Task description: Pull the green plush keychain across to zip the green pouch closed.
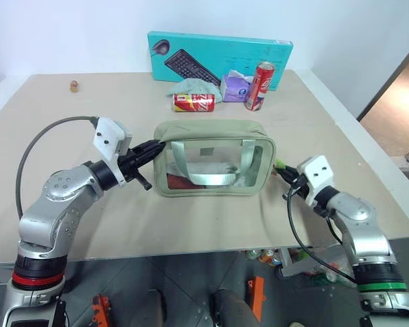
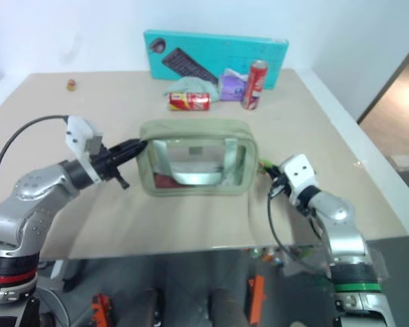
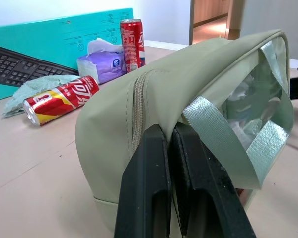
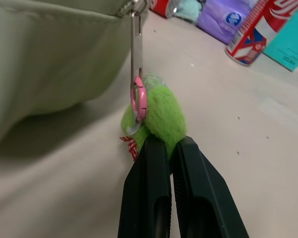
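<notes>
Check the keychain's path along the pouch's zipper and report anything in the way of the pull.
Nothing visible blocks it. The right hand is shut on the green plush keychain, which already hangs off the green pouch at its right end. The left hand pinches the pouch's left end. The cans and tissue pack lie well behind the pouch.

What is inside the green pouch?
Through the green pouch's clear window, something red and some pale crumpled material show. The strap band and fabric cover the rest.
</notes>
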`<move>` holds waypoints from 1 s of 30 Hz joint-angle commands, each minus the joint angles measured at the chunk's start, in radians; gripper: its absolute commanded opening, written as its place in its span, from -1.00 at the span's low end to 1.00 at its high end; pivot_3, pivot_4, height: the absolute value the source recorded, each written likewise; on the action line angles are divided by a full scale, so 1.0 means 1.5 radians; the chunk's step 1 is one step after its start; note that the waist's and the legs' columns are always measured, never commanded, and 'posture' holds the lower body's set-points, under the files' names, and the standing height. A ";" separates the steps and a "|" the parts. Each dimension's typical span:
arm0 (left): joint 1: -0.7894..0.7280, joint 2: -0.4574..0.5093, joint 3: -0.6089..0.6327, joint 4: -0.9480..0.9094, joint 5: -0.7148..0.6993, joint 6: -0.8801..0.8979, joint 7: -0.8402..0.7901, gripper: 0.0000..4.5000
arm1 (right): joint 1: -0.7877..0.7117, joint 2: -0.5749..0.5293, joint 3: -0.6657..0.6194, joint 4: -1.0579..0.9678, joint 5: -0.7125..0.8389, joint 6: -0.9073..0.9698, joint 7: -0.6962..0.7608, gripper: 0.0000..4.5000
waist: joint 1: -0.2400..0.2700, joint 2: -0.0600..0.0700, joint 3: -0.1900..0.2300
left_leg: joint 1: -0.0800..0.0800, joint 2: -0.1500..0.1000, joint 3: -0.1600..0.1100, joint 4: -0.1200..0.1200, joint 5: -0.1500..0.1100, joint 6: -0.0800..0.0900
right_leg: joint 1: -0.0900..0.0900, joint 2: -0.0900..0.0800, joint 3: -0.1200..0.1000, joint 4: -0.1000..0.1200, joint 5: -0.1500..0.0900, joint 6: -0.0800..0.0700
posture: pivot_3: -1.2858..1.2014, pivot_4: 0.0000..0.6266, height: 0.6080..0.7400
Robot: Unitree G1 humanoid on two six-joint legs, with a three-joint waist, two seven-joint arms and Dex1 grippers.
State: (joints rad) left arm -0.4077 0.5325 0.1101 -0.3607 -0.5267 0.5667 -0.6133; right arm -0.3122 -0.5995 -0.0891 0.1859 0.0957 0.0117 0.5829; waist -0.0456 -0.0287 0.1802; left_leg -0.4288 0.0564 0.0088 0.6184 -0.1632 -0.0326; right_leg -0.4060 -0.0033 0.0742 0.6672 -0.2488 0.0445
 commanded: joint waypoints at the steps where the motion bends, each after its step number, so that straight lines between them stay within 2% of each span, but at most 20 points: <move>1: -0.016 -0.003 0.016 -0.011 0.004 -0.017 0.016 -1.00 | 0.013 0.014 0.013 0.046 -0.027 -0.040 -0.016 -0.97 | 0.000 0.000 0.000 | 0.000 0.000 0.000 0.000 0.000 0.000 | 0.000 0.000 0.000 0.000 0.000 0.000 | 0.03 -0.52 1.00; 4: -0.013 -0.006 0.011 -0.014 0.006 -0.015 0.017 -1.00 | 0.005 0.024 0.019 0.058 -0.032 -0.061 -0.020 -0.97 | -0.001 0.000 0.000 | 0.000 0.000 0.000 0.000 0.000 0.000 | 0.000 0.000 0.000 0.000 0.000 0.000 | 0.03 -0.52 1.00; 8: -0.004 0.002 0.017 -0.018 -0.014 0.011 0.011 -1.00 | -0.016 0.052 -0.027 0.021 0.059 -0.016 -0.002 -0.97 | -0.001 0.000 0.000 | 0.000 0.000 0.000 0.000 0.000 0.000 | 0.000 0.000 0.000 0.000 0.000 0.000 | 0.03 -0.52 1.00; 10: 0.004 0.010 0.034 -0.021 -0.050 0.043 0.001 -1.00 | -0.024 0.052 -0.049 -0.025 0.118 0.026 0.022 -0.69 | -0.001 0.000 0.000 | 0.000 0.000 0.000 0.000 0.000 0.000 | 0.000 0.000 0.000 0.000 0.001 0.000 | 0.03 -0.52 1.00; 12: 0.008 0.018 0.046 -0.021 -0.072 0.063 -0.005 -0.67 | -0.024 0.042 -0.064 -0.083 0.171 0.073 0.047 -0.42 | -0.001 0.000 0.000 | 0.000 0.000 0.000 0.000 0.000 0.000 | 0.000 0.000 0.000 0.000 0.000 0.000 | 0.03 -0.52 1.00; 15: 0.007 0.026 0.057 -0.017 -0.093 0.076 -0.016 -0.31 | -0.015 0.022 -0.087 -0.153 0.235 0.132 0.079 0.02 | 0.000 0.000 0.000 | 0.000 0.000 0.000 -0.001 0.000 0.000 | 0.000 0.000 0.000 0.000 0.000 0.000 | 0.03 -0.52 1.00; 21: 0.019 0.043 0.097 0.013 -0.142 0.074 -0.062 0.66 | 0.011 -0.031 -0.147 -0.239 0.336 0.244 0.107 0.97 | 0.000 0.000 0.000 | 0.000 0.000 0.000 -0.001 0.000 0.000 | 0.000 0.000 0.000 0.000 -0.001 0.000 | 0.03 -0.52 1.00; 23: 0.013 0.053 0.123 0.020 -0.169 0.082 -0.072 0.97 | 0.018 -0.053 -0.170 -0.252 0.357 0.265 0.115 1.00 | 0.000 0.000 0.000 | 0.000 0.000 0.000 0.000 0.000 0.000 | 0.000 0.000 0.000 0.000 -0.001 0.000 | 0.03 -0.52 1.00; 28: -0.004 0.086 0.187 0.040 -0.237 0.117 -0.068 0.99 | 0.019 -0.106 -0.226 -0.264 0.403 0.317 0.129 1.00 | 0.000 0.000 0.000 | 0.000 0.000 0.000 0.000 0.000 0.000 | 0.000 0.000 0.000 0.000 -0.001 0.000 | 0.03 -0.52 1.00; 30: 0.013 0.109 0.197 0.047 -0.217 0.108 -0.070 0.99 | 0.033 -0.130 -0.242 -0.276 0.418 0.341 0.141 1.00 | 0.000 0.000 0.000 | 0.000 0.000 0.000 0.000 0.000 0.000 | 0.000 0.000 0.000 0.000 -0.001 0.000 | 0.03 -0.52 1.00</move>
State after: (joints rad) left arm -0.3907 0.6612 0.3640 -0.2863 -0.8576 0.7420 -0.7170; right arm -0.2719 -0.7611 -0.4021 -0.1762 0.6829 0.4970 0.7720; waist -0.0459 -0.0283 0.1805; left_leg -0.4291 0.0569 0.0089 0.6176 -0.1635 -0.0323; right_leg -0.4068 -0.0034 0.0739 0.6670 -0.2502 0.0438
